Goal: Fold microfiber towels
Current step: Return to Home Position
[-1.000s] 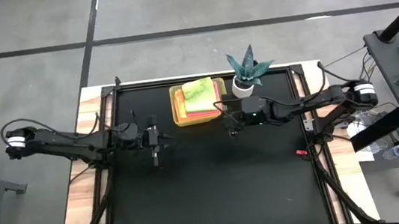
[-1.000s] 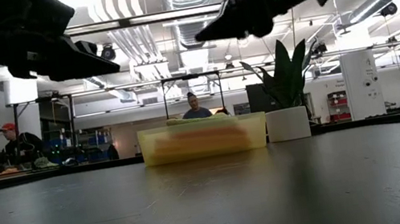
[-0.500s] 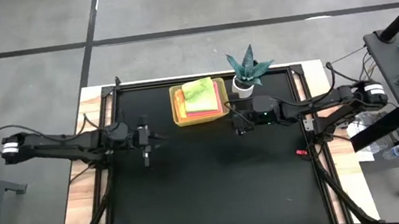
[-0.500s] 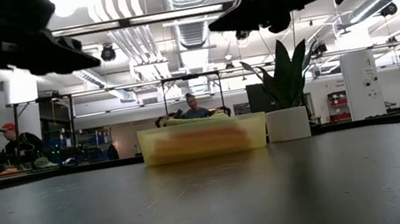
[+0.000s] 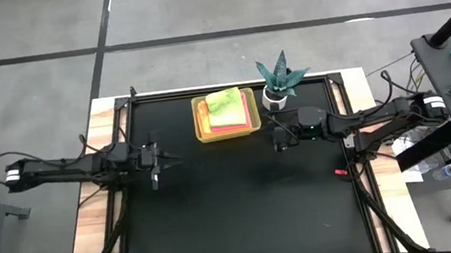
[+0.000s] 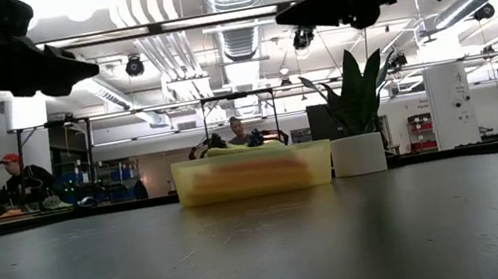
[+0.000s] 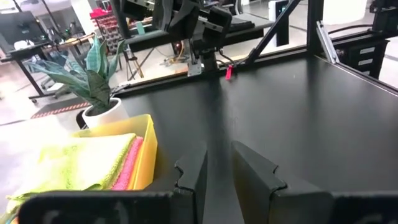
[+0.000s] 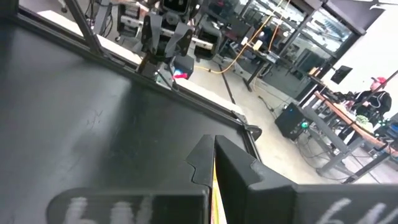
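On the black table (image 5: 244, 218), the yellow tray (image 5: 198, 121) beside the potted plant (image 5: 275, 76) holds the stacked microfiber towels (image 5: 225, 103), lime green on top, while the left gripper (image 7: 217, 163) hovers at the table's left with fingers slightly parted and the right gripper (image 8: 213, 146) hangs pinched closed near the plant.

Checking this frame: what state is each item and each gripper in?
yellow tray: upright at the far edge of the table, holding towels.
microfiber towels: folded, stacked in the yellow tray, lime green on top.
plant: upright, beside the yellow tray.
left gripper: slightly open, empty, raised over the table's left part.
right gripper: shut, empty, raised near the plant.
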